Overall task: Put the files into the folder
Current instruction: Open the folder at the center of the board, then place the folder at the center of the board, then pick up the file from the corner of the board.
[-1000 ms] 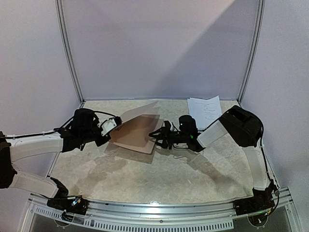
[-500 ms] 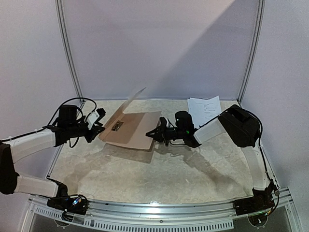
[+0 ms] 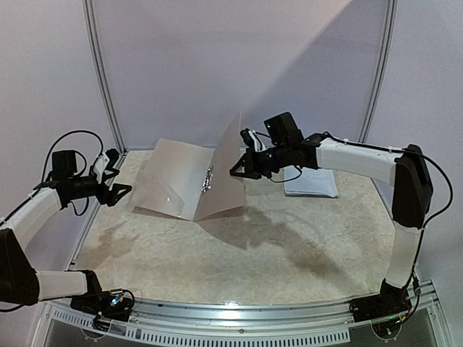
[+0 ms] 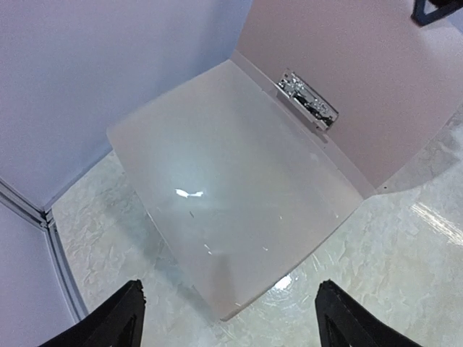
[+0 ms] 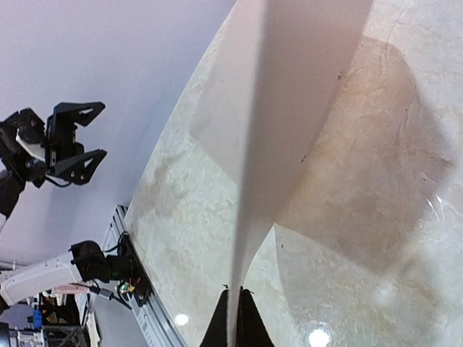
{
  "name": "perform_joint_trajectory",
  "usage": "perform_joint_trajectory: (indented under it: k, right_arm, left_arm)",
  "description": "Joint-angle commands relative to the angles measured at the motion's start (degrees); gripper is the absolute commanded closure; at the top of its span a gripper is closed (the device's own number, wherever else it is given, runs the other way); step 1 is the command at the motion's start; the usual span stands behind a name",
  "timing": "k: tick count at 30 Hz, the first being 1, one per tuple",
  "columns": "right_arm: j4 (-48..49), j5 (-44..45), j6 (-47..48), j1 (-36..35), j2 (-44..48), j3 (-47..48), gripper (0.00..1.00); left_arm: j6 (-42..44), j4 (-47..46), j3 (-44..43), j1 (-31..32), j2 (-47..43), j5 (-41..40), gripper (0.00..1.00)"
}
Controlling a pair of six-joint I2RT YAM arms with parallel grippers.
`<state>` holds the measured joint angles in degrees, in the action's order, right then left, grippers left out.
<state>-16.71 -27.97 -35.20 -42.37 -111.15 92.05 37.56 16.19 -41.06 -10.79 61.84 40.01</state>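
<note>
At the left side, the left gripper [image 3: 119,176] hovers with its claw spread wide, near the folder [image 3: 173,189] but apart from it. The folder sits open on the table [image 3: 239,253]. Its left leaf is tilted and its right leaf stands nearly upright, with the metal clip [image 3: 210,177] at the spine. The right gripper [image 3: 237,172] pinches the raised leaf's edge. Farther right lie the files [image 3: 311,182].

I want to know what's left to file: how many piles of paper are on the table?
1: a pile of printed sheets at the far right of the table, partly hidden behind the right arm. The open folder holds none that show.
</note>
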Motion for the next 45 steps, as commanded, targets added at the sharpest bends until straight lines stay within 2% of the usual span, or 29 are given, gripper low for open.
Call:
perform_joint_trajectory:
  k: [1, 4, 6, 12, 15, 18, 24, 25, 26, 29, 32, 41, 45]
  right_arm:
    - [-13.0, -5.2, 9.5, -0.5, 2.9, 0.3, 1.00]
    - [-15.0, -9.9, 10.6, 0.2, 3.7, -2.1, 1.00]
    - [-13.1, -11.2, 9.0, 1.4, 4.8, -7.2, 1.00]
    - [-7.4, -14.0, 4.7, 7.1, 10.1, -22.4, 1.00]
    - [-7.0, -11.4, 3.1, 8.6, 12.1, -28.2, 1.00]
    - [-7.0, -9.8, 2.3, 8.7, 14.5, -33.4, 1.00]
    - [-8.2, -4.5, 1.1, 10.2, 18.6, -42.7, 1.00]
    - [-8.3, -3.9, 1.0, 10.4, 19.2, -43.9, 0.98]
    - [-8.8, -3.1, 1.1, 10.6, 19.5, -44.3, 0.90]
    - [-12.5, 1.7, 2.2, 10.9, 19.8, -43.3, 0.65]
    - [-16.2, 6.5, 3.7, 10.9, 19.9, -40.4, 0.50]
    - [-25.7, 20.6, 10.2, 11.8, 19.8, -24.6, 0.34]
    - [-26.9, 21.8, 14.9, 19.5, 17.1, -16.7, 0.33]
  left_arm:
    - [6.1, 9.9, -4.1, -1.0, -0.5, 2.8, 0.16]
    - [7.1, 11.8, -5.4, -0.4, -1.0, 1.8, 0.16]
    - [6.5, 11.7, -5.3, 0.8, -1.0, -0.6, 0.16]
    - [6.5, 10.1, -0.8, 9.6, 0.7, -10.8, 0.17]
    - [6.5, 8.1, 2.5, 13.7, 3.1, -16.1, 0.18]
    - [6.5, 6.2, 4.3, 14.8, 6.6, -19.1, 0.18]
    - [5.9, 4.8, 4.9, 15.6, 13.0, -19.5, 0.21]
    - [5.7, 4.7, 4.9, 15.9, 13.3, -19.1, 0.21]
    - [5.6, 4.6, 5.1, 16.2, 13.6, -18.8, 0.21]
    - [5.6, 4.4, 5.3, 16.9, 13.6, -18.0, 0.21]
    - [5.8, 4.8, 5.2, 17.0, 13.1, -18.1, 0.21]
    - [7.0, 7.5, 4.2, 16.9, 9.2, -20.9, 0.19]
    - [7.0, 9.2, 3.1, 16.8, 7.0, -21.8, 0.18]
